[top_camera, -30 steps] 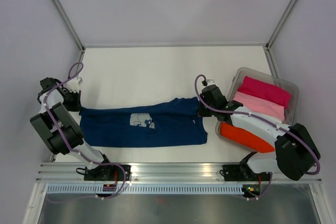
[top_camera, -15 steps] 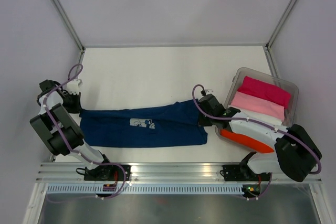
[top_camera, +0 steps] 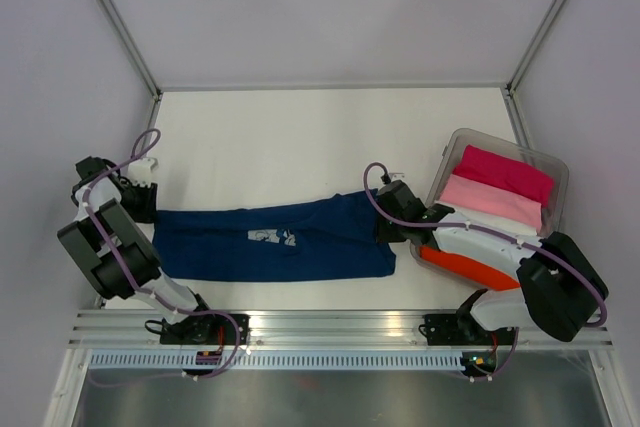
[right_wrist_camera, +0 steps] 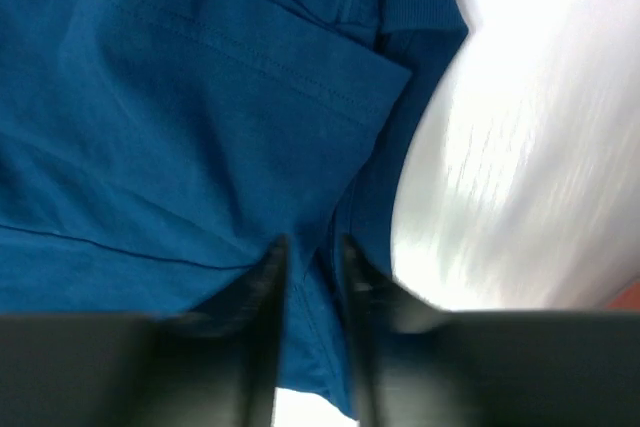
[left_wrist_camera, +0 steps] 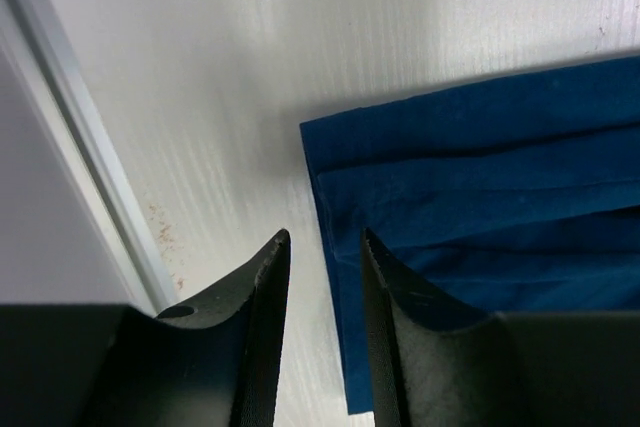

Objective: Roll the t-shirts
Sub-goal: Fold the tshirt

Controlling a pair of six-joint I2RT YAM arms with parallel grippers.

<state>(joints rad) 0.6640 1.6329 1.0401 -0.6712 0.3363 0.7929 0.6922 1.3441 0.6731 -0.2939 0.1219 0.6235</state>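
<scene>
A navy t-shirt (top_camera: 270, 245) lies as a long folded strip across the table, with its white print (top_camera: 270, 237) partly covered by a fold. My left gripper (top_camera: 140, 202) is at the shirt's left end. In the left wrist view its jaws (left_wrist_camera: 322, 237) are narrowly apart above the flat shirt edge (left_wrist_camera: 480, 177) and hold nothing. My right gripper (top_camera: 392, 225) is at the shirt's right end. In the right wrist view its jaws (right_wrist_camera: 312, 242) are slightly apart over the blue cloth (right_wrist_camera: 180, 127).
A clear plastic bin (top_camera: 470, 134) stands at the right, close beside my right arm. It holds folded magenta (top_camera: 503, 172), pink (top_camera: 495, 199) and orange (top_camera: 470, 262) shirts. A metal frame post (left_wrist_camera: 70, 147) runs along the table's left edge.
My right gripper has moved toward the near edge with the shirt's far right edge, folding it over so the print is half hidden. My left gripper has barely moved.
</scene>
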